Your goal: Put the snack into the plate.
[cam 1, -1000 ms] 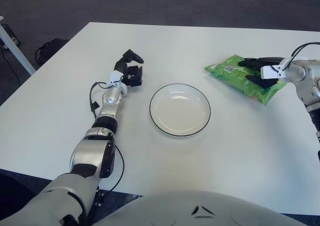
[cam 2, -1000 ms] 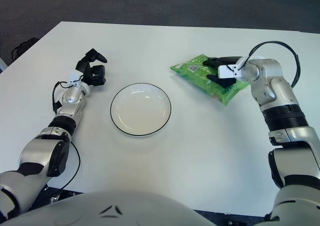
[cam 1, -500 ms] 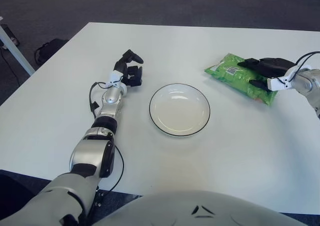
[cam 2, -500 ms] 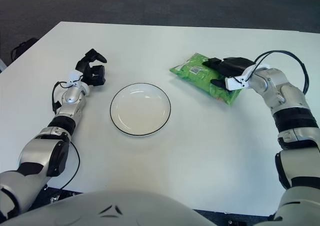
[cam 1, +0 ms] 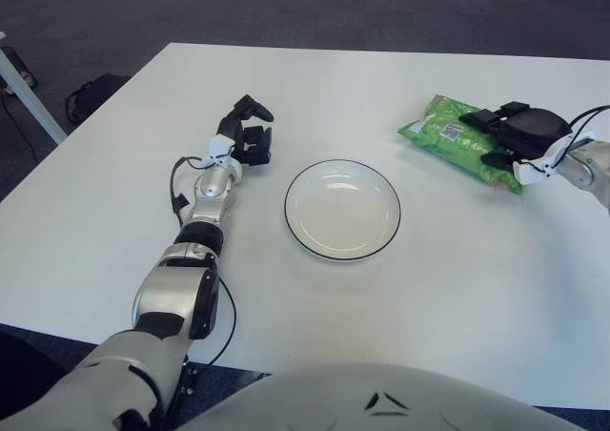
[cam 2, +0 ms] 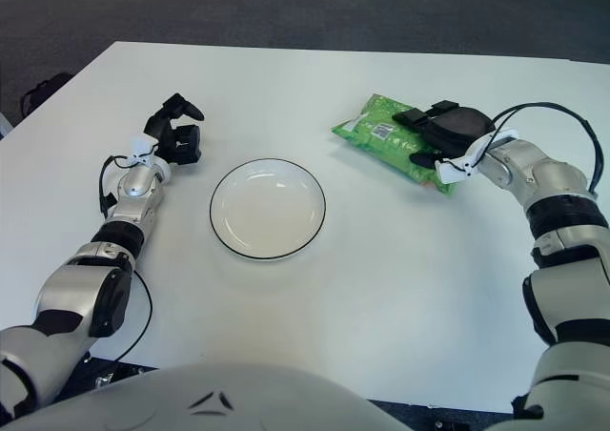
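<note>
The white table (cam 2: 381,288) carried two task items. The plate (cam 2: 268,209), white with a dark rim, lay flat near the table centre and held nothing. The snack (cam 2: 381,140), a green packet with a small white label on its upper face, lay to the right of the plate and farther from the robot, well apart from the rim.

The right hand (cam 2: 440,135) lay over the right-hand end of the snack, its dark fingers draped across the upper face and near edge. The fingers appeared curled onto the packet, but a firm grip could not be confirmed from either view, since the underside contact was hidden. The left hand (cam 2: 172,131) showed to the left of the plate, fingers curled and holding nothing.

Step in hand, by judgement: securing the snack before carrying it to the plate. To do this well, the fingers should pinch across the short width of the packet, not press down on it, because the film looks slippery and soft. The lift should clear the table before travel leftward, and release should occur over the plate centre so that no corner hangs over the rim.

Orientation: the snack's long axis ran diagonally, from the upper left, nearer the plate, toward the lower right under the hand. The label faced upward.
</note>
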Tool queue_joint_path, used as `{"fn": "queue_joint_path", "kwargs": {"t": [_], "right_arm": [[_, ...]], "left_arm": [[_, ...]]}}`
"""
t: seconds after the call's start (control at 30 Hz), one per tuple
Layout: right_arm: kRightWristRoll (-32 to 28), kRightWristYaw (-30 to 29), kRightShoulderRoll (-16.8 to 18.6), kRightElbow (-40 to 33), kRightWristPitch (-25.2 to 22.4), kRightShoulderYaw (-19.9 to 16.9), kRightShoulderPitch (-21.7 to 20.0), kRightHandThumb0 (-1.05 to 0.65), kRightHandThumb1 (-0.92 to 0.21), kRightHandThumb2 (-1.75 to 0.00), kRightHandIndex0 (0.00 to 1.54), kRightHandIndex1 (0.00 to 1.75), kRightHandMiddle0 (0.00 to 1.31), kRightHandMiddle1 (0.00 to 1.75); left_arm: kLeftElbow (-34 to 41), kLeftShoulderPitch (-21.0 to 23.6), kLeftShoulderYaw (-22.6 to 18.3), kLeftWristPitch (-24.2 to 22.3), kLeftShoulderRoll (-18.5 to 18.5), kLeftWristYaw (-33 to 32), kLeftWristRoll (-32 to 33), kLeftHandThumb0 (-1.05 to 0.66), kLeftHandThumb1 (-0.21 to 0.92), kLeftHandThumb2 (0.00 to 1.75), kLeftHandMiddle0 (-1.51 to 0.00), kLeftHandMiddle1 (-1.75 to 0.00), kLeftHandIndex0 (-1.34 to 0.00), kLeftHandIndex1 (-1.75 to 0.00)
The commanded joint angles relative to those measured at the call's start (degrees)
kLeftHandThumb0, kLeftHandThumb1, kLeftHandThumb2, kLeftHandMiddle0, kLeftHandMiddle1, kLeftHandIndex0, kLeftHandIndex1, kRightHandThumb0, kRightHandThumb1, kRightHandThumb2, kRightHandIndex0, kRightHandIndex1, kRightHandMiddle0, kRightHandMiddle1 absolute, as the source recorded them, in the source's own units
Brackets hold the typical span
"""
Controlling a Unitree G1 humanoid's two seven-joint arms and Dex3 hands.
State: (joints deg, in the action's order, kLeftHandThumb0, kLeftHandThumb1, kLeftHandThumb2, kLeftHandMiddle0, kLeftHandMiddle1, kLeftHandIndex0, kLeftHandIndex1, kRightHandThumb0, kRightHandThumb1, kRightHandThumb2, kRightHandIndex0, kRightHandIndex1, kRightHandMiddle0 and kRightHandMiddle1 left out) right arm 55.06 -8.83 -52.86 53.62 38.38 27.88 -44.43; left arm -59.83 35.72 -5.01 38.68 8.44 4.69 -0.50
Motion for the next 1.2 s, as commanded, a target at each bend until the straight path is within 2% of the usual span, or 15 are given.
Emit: {"fn": "queue_joint_path", "kwargs": {"t": [0.0, 0.37, 0.5, 0.63, 0.93, 1.13, 1.17], "right_arm": [[2.5, -1.6, -0.4, 2.5, 0.4, 2.6, -0.3, -0.86, -0.92, -1.17, 0.07, 0.29, 0.00, 0.69], [2.8, -9.3, -0.7, 3.3, 0.2, 4.1, -0.7, -0.82, -0.92, -1.16, 0.01, 0.21, 0.00, 0.52], [3.3, -15.7, -0.7, 3.2, -1.1, 3.6, -0.4, -0.80, -0.92, -1.15, 0.00, 0.14, 0.00, 0.47], [1.9, -18.6, -1.1, 4.4, -0.3, 2.6, -0.8, -0.79, -0.92, -1.15, 0.00, 0.08, 0.00, 0.40], [-4.4, -20.0, -3.4, 1.8, 5.1, -2.8, -0.2, -0.81, -0.92, -1.10, 0.00, 0.02, 0.00, 0.22], [-6.5, -20.7, -3.9, -2.0, 5.0, -5.6, 1.8, -0.86, -0.92, -1.04, 0.00, 0.00, 0.00, 0.14], [-7.7, -20.0, -4.2, -5.0, 4.4, -6.9, 3.3, -0.87, -0.92, -1.02, 0.00, 0.00, 0.00, 0.13]], "left_arm": [[-3.5, -6.1, 0.5, -0.5, -1.1, 0.1, -0.6, -0.43, 0.46, 1.14, -1.23, -1.75, -0.50, -1.75], [-3.4, -6.1, 0.5, -1.1, -1.1, 0.3, -0.5, -0.43, 0.46, 1.14, -1.22, -1.75, -0.50, -1.75], [-3.3, -6.1, 0.8, -1.2, -1.1, 0.1, -0.8, -0.43, 0.46, 1.13, -1.22, -1.75, -0.50, -1.75], [-3.3, -6.1, 1.0, -1.4, -1.0, 0.3, -0.9, -0.43, 0.47, 1.13, -1.22, -1.75, -0.49, -1.75], [-3.6, -5.9, 1.4, -1.5, -0.8, 0.3, -1.2, -0.44, 0.46, 1.14, -1.20, -1.75, -0.50, -1.75], [-3.8, -5.8, 1.3, -1.1, -0.9, 0.8, -0.9, -0.44, 0.44, 1.16, -1.22, -1.75, -0.51, -1.75], [-3.9, -5.8, 1.4, -0.9, -0.8, 0.6, -1.0, -0.44, 0.44, 1.16, -1.22, -1.75, -0.51, -1.75]]}}
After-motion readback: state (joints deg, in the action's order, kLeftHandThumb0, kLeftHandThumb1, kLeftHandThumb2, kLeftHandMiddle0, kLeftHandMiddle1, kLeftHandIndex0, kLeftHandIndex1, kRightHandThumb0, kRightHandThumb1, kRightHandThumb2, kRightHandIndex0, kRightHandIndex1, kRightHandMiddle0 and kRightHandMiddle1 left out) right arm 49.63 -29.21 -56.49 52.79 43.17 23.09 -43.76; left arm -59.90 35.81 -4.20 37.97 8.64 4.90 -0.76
